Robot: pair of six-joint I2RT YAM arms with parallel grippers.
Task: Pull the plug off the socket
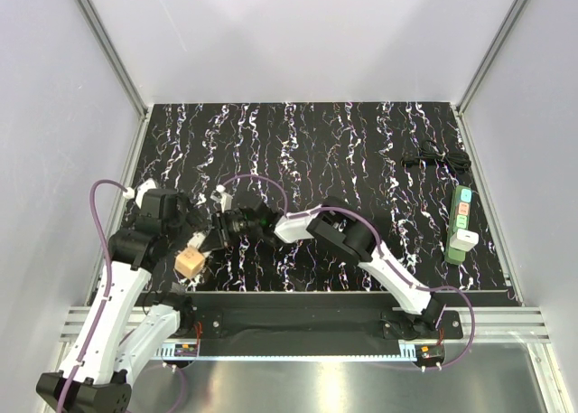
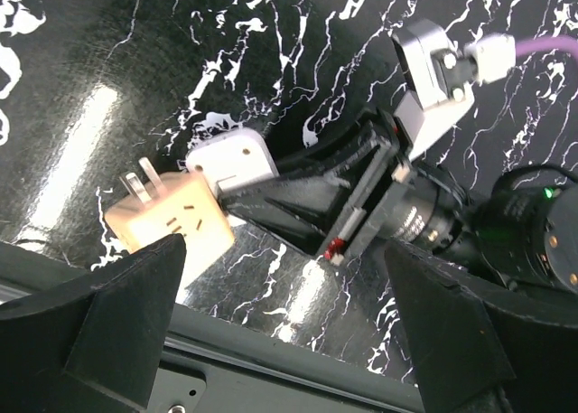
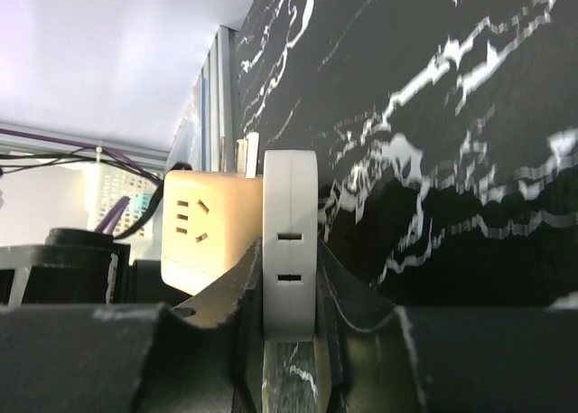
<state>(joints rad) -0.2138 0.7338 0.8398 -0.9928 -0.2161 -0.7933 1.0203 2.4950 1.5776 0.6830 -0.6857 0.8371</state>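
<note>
A long green power strip lies at the far right of the table, seen only in the top view. A white plug (image 1: 466, 240) sits in its near end. Both grippers are far from it, at the near left. My right gripper (image 1: 219, 231) is shut on a flat white adapter (image 3: 289, 241) with two slots, which also shows in the left wrist view (image 2: 233, 160). It sits against the socket, a tan cube adapter (image 3: 209, 228) with bare prongs (image 2: 137, 185); I cannot tell whether they are joined. My left gripper (image 2: 284, 341) is open and empty beside the cube (image 1: 190, 262).
A coiled black cable (image 1: 436, 158) lies at the back right. The black marbled mat (image 1: 298, 151) ends at a dark metal rail (image 1: 298, 309) along the near edge. White walls close the left, right and back sides.
</note>
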